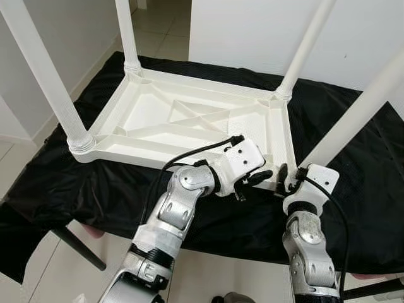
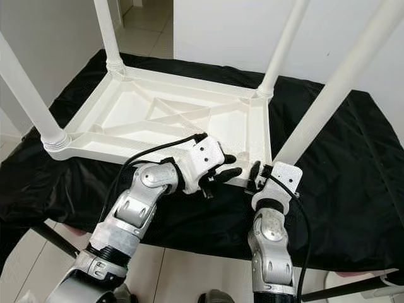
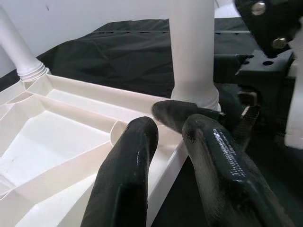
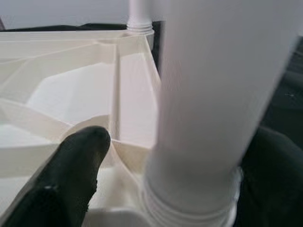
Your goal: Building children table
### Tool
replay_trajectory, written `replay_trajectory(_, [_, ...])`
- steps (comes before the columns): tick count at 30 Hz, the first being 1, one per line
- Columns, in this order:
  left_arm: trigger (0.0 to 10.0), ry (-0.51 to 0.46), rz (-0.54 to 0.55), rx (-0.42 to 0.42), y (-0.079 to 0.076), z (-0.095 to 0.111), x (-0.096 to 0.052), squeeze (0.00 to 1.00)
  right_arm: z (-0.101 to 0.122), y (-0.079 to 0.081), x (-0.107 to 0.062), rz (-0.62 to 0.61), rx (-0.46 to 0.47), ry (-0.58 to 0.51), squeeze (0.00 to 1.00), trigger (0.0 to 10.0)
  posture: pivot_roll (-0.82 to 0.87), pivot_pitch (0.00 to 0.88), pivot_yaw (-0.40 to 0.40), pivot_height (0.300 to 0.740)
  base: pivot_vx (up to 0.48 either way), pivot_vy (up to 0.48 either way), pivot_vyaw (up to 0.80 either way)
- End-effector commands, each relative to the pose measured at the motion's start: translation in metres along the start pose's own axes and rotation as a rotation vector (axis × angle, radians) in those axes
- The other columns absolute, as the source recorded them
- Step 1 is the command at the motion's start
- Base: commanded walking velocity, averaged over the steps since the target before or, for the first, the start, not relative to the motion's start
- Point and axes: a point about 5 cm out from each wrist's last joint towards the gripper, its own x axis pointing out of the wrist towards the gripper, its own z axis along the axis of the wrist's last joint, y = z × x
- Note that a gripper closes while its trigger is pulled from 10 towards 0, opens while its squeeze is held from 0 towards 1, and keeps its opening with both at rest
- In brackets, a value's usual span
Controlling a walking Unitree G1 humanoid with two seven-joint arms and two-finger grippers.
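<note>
Table (image 1: 189, 120) corner leg (image 1: 353, 120) seemingly between right end effector's open fingers.

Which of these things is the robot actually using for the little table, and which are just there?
In the job:
white tabletop, upside down
four white legs, including the near right leg
right gripper, jaws around that leg's base
left gripper beside it

Just there:
black cloth
tiled floor

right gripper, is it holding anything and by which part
The right gripper has a finger on each side of the near right table leg at its threaded base, by the upturned tabletop corner. The leg is not clamped.
</note>
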Motion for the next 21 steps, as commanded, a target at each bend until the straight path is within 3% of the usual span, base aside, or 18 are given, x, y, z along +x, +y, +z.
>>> replay_trajectory(1, [10.0, 0.016, 0.121, 0.008, 0.007, -0.001, 0.001, 0.0, 0.005, -0.009, -0.001, 0.003, 0.002, -0.023, 1.0, 10.0, 0.0, 0.0, -0.06, 0.74, 0.0, 0.0, 0.0])
replay_trajectory(2, [10.0, 0.018, 0.124, 0.009, 0.008, -0.001, 0.0, 0.0, 0.009, -0.018, 0.001, 0.056, -0.008, -0.038, 1.0, 10.0, 0.0, 0.0, -0.063, 0.74, 0.0, 0.0, 0.0])
replay_trajectory(5, [10.0, 0.018, 0.126, 0.009, 0.008, -0.001, 0.0, 0.0, 0.012, -0.023, 0.002, 0.092, -0.016, -0.045, 1.0, 10.0, 0.0, 0.0, -0.063, 0.74, 0.0, 0.0, 0.0])
replay_trajectory(6, [10.0, 0.019, 0.127, 0.008, 0.008, -0.001, 0.0, 0.0, 0.013, -0.026, 0.004, 0.123, -0.022, -0.045, 0.8, 10.0, 0.01, 0.0, -0.061, 0.74, 0.0, 0.0, 0.0])
replay_trajectory(7, [10.0, 0.016, 0.127, 0.008, 0.009, 0.0, -0.001, 0.0, 0.014, -0.033, 0.009, 0.193, -0.092, -0.057, 0.0, 10.0, 0.01, 0.0, -0.056, 0.74, 0.0, 0.0, 0.0])
replay_trajectory(12, [10.0, 0.014, 0.123, 0.007, 0.009, 0.0, -0.001, 0.0, 0.015, -0.038, 0.013, 0.247, -0.151, -0.058, 0.0, 10.0, 0.0, 0.0, -0.052, 0.74, 0.0, 0.0, 0.0])
replay_trajectory(14, [10.0, -0.015, 0.059, 0.009, 0.003, 0.001, -0.006, 0.0, 0.016, -0.042, 0.026, 0.387, -0.181, -0.049, 0.0, 10.0, 0.01, 0.0, -0.052, 0.74, 0.0, 0.0, 0.0])
replay_trajectory(19, [10.0, -0.055, -0.041, -0.003, -0.007, 0.003, -0.011, 0.0, 0.018, -0.036, 0.037, 0.524, -0.185, -0.049, 0.0, 10.0, 0.01, 0.0, -0.052, 0.74, 0.0, 0.0, 0.0])
replay_trajectory(21, [10.0, -0.063, -0.105, 0.002, -0.014, 0.003, -0.014, 0.0, 0.017, -0.028, 0.045, 0.605, -0.231, -0.045, 0.0, 10.0, 0.02, 0.0, -0.051, 0.74, 0.0, 0.0, 0.0])
